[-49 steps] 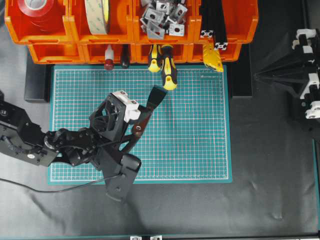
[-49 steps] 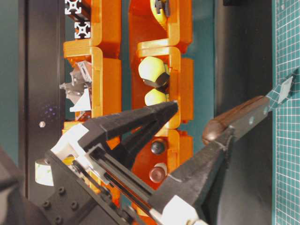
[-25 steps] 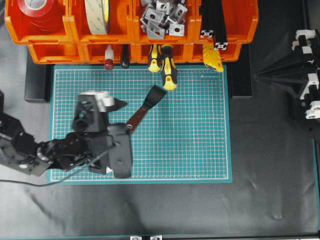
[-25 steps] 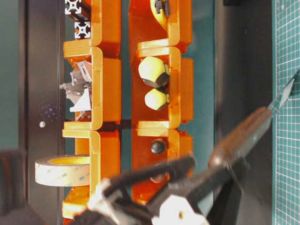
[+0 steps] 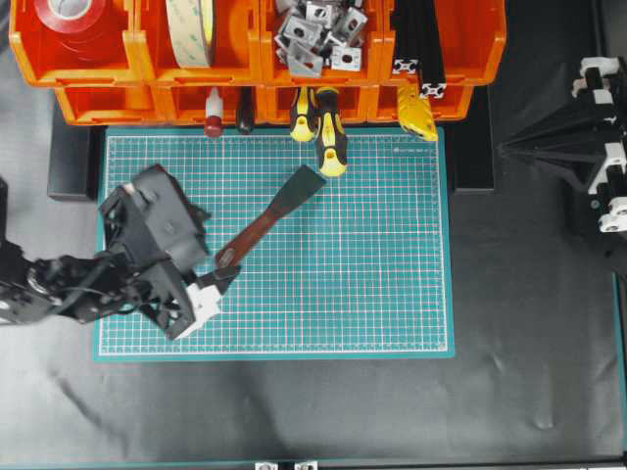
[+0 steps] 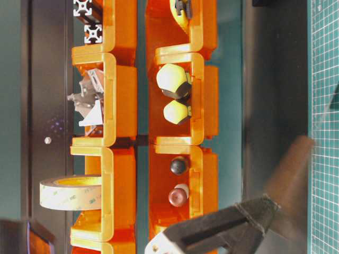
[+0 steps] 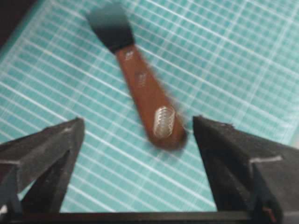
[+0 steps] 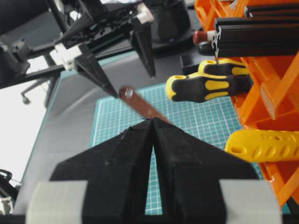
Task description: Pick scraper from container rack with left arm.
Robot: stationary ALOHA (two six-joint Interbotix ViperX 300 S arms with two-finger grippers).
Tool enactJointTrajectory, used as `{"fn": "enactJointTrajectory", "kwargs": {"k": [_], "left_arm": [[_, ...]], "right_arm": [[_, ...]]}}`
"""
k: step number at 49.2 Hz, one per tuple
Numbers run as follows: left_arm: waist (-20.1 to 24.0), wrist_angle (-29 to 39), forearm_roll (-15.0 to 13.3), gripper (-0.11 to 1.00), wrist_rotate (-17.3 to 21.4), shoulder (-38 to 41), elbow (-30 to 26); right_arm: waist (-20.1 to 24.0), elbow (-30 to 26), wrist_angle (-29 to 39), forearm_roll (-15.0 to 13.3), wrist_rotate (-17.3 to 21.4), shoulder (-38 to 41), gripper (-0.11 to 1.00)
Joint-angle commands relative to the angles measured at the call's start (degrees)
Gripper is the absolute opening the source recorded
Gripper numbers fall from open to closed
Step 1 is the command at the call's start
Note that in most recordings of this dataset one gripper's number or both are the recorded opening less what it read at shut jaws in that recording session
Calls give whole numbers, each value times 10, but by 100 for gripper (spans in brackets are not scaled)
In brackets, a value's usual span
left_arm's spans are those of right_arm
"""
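The scraper is tilted over the green cutting mat, outside the orange container rack, dark blade toward the rack and wooden handle toward the lower left. My left gripper is open at the handle end. In the left wrist view the scraper has its holed end between the fingertips, nearer the right one and apart from both. The right wrist view shows the scraper below the left gripper. My right gripper is shut on nothing and rests at the right.
Two yellow-and-black screwdrivers and a red-knobbed tool poke out of the rack's lower bins over the green cutting mat. Tape rolls, metal brackets and black extrusions fill the upper bins.
The left gripper has turned and moved left, its fingers still on either side of the scraper's handle end. The scraper, earlier propped up between the fingers, is still tilted over the mat with its handle farther toward the lower left.
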Motion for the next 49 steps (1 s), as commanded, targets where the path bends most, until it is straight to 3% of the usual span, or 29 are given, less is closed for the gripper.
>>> {"fn": "enactJointTrajectory", "kwargs": {"k": [1, 14, 34, 43, 49], "left_arm": [[-1, -40, 3, 91, -40, -35, 18], [-11, -58, 7, 91, -26, -88, 57], [-33, -100, 9, 91, 199, -341, 102], [-33, -101, 10, 89, 258, -444, 124], [-31, -101, 9, 88, 271, -497, 134]], "right_arm": [[-1, -20, -6, 1, -1, 7, 1], [-1, -22, -5, 1, -1, 4, 1], [-1, -21, -4, 1, -2, 1, 1], [-1, -25, 0, 1, -2, -7, 1], [-1, -29, 6, 1, -2, -15, 1]]}}
